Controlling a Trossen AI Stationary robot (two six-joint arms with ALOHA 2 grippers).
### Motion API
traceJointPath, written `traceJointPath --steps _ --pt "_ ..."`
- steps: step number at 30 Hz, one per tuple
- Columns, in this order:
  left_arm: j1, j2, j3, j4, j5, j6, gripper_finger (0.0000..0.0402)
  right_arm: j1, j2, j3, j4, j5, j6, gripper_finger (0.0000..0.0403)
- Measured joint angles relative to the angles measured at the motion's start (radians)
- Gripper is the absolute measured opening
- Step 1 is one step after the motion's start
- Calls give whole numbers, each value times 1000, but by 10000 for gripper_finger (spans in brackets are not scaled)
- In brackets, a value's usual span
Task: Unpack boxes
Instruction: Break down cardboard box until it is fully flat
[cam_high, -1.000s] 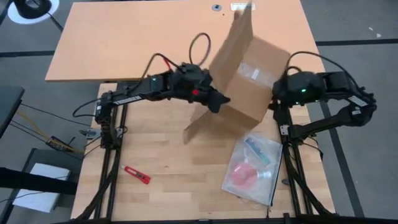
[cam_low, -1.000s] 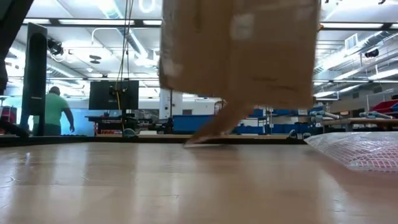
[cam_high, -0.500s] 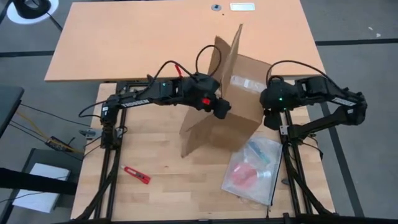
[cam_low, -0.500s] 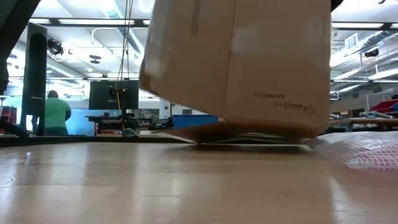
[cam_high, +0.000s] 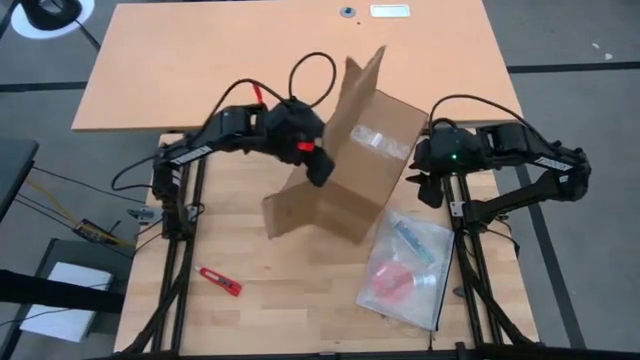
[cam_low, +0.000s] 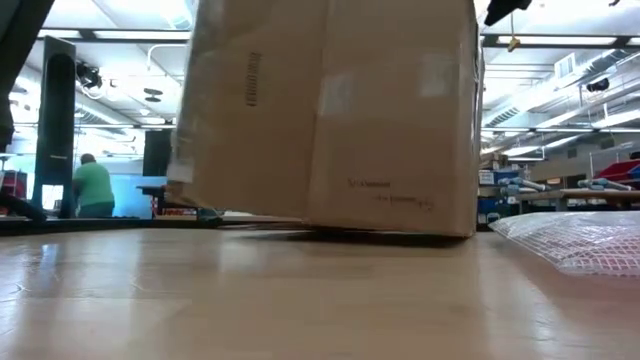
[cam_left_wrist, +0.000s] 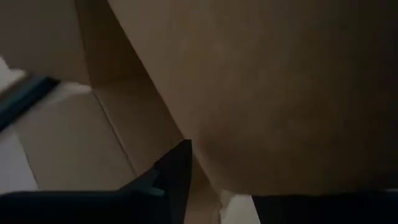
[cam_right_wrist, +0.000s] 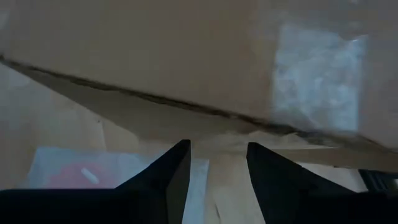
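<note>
Cardboard carton (cam_high: 352, 150) stood between my pincers: left (cam_high: 316, 168) at its nine o'clock, right (cam_high: 424, 183) at three, both spread, holding nothing.

We reached both dark arms in toward the middle from opposite sides. Our left gripper (cam_high: 318, 170) pointed down and inward, its arm bent at the elbow, fingers (cam_left_wrist: 171, 174) parted. Our right gripper (cam_high: 422, 182) sat opposite, wrist folded back toward its base, fingers (cam_right_wrist: 168, 174) apart with a gap between them.
</note>
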Motion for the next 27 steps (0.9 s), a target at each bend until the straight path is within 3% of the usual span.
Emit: traceJointPath --steps 4,12,17,21,27 --pt "22 -56 5 -45 30 23 152 0 0 0 24 -1 24 162" --pt "34 -198 7 95 -34 101 152 0 2 -1 93 -2 62 161" --pt "34 -224 7 106 -81 116 152 0 8 -1 183 -1 60 161" --pt "19 -235 6 228 -63 137 152 0 27 -1 232 -2 41 160" --pt "19 -228 6 379 25 155 152 48 -3 -2 175 -141 137 160"
